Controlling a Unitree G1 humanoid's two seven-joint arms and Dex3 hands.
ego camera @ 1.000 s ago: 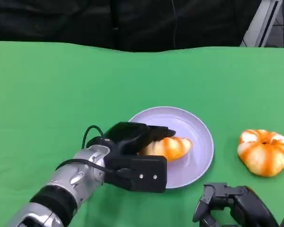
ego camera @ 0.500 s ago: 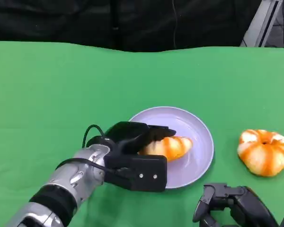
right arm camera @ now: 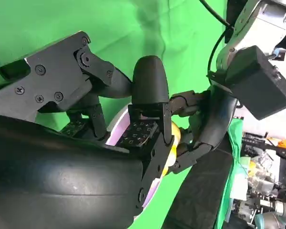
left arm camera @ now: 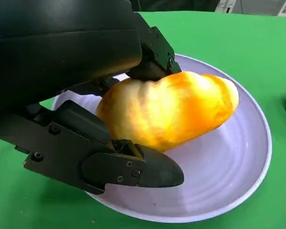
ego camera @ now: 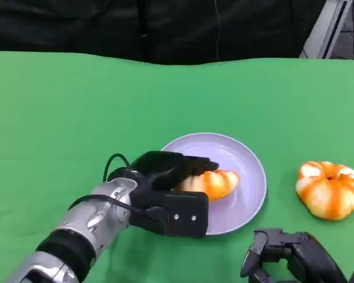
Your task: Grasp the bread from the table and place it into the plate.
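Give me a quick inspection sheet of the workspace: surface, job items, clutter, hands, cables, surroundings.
Surface: green cloth covers the table, flat.
Bread: long golden roll over the plate, held at one end by the left hand; whether it rests on the plate cannot be told.
Plate: pale purple plate, upright on the cloth.
Clutter: round orange-and-white bun on the cloth, right of the plate, apart from it.
Left hand: left hand grips the roll, fingers on both sides of it.
Right hand: right hand low at the near edge, holding nothing; fingers' pose unclear.
Cables: black cable loops at the left wrist.
Surroundings: dark backdrop behind the table.
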